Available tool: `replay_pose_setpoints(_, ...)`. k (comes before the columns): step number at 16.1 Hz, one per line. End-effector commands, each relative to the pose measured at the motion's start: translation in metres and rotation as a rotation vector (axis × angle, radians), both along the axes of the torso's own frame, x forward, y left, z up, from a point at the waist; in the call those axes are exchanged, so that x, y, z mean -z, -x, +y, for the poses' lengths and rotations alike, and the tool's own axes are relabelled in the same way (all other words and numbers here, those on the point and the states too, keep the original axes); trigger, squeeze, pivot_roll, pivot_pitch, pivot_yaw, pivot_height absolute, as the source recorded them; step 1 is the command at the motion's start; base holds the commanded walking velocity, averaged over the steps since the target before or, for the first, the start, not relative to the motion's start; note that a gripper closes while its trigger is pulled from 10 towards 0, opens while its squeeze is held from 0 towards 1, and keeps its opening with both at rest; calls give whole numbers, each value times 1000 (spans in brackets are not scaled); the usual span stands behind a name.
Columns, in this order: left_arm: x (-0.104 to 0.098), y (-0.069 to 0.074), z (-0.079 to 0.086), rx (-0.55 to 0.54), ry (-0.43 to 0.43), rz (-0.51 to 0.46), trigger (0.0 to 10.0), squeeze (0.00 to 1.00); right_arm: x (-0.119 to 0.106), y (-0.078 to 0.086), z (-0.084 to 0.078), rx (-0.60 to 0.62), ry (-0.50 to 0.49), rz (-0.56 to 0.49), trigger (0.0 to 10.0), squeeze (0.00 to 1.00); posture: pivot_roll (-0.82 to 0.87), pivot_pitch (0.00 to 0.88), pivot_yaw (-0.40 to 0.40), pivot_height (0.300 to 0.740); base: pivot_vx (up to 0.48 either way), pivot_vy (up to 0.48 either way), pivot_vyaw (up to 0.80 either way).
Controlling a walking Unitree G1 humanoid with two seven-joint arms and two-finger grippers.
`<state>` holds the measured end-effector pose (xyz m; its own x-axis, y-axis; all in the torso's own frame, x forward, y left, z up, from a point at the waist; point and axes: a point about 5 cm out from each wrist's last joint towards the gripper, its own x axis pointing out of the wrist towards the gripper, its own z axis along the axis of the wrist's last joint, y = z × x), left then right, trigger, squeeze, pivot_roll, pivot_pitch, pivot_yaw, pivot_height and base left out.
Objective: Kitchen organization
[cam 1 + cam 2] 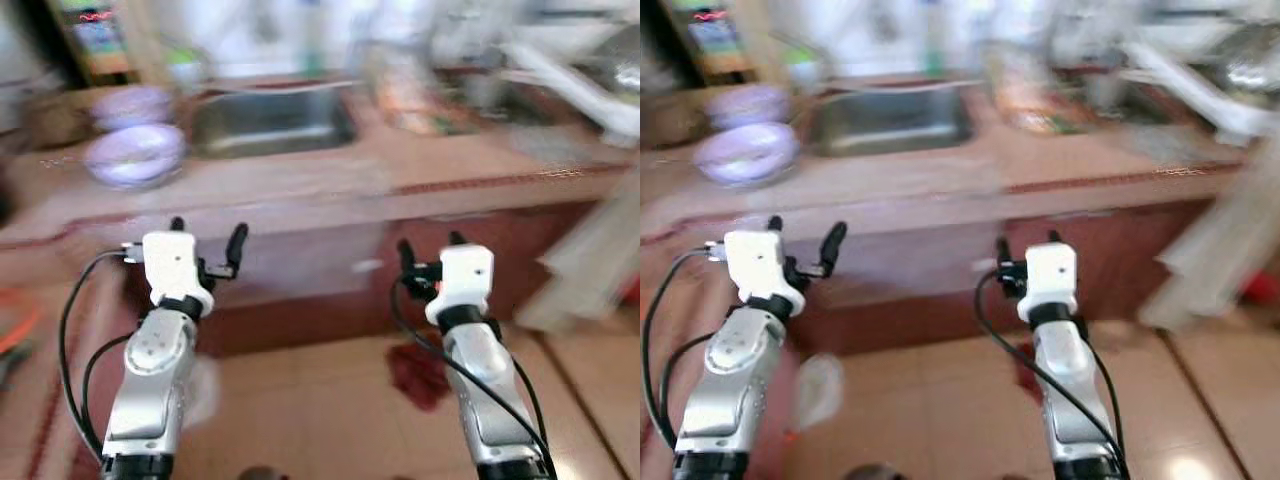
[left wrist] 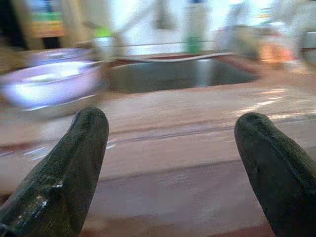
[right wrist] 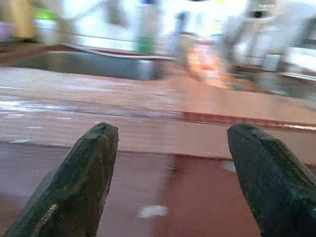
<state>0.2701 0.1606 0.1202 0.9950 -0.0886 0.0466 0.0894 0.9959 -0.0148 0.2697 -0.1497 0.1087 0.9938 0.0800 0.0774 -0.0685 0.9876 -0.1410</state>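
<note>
Whole scene motion-blurred. Both arms raised in front of a reddish-brown table (image 1: 300, 195), end effectors short of its front edge, touching nothing.

Left end effector (image 1: 207, 240): fingers spread wide, nothing between them. In the left wrist view its fingertips (image 2: 81, 148) frame the table edge, with the sink and bowl beyond. Right end effector (image 1: 430, 252): in the right wrist view its fingers (image 3: 89, 168) stand well apart, empty, pointing at the table front and the sink's right end.

On the table: a steel sink (image 1: 272, 120) set into the top, roughly centre-left. Left of the sink, a pale lilac bowl (image 1: 133, 158) near the table's front edge; a second lilac dish (image 1: 132, 104) just behind it, too blurred to tell whether they touch. Right of the sink, a smeared orange-and-green thing (image 1: 410, 105), cannot tell what it is. A green bottle shape (image 2: 196, 27) stands behind the sink.

Below the table: dark red cabinet front (image 1: 320, 270). Tiled floor (image 1: 330, 410) with a dark red cloth (image 1: 418, 375) lying beside the right arm. A whitish patch (image 1: 818, 390) on the floor by the left arm, unidentifiable.
</note>
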Motion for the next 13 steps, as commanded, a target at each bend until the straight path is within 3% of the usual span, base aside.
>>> replay_pose_setpoints(1,-3,1,-3,7,-3,-12,10000,0,-4,-1,-6,12,6,-15,10000,0,-39,0,40,740,0,0,788)
replay_pose_setpoints(4,-3,2,-4,13,-1,-13,10000,0,-4,-1,-7,13,11,-17,10000,0,-37,0,38,740,0,0,731)
replay_pose_setpoints(13,-19,-2,-9,61,-28,-82,10000,0,-22,-13,-6,7,12,-93,10000,0,-45,0,63,740,0,0,0)
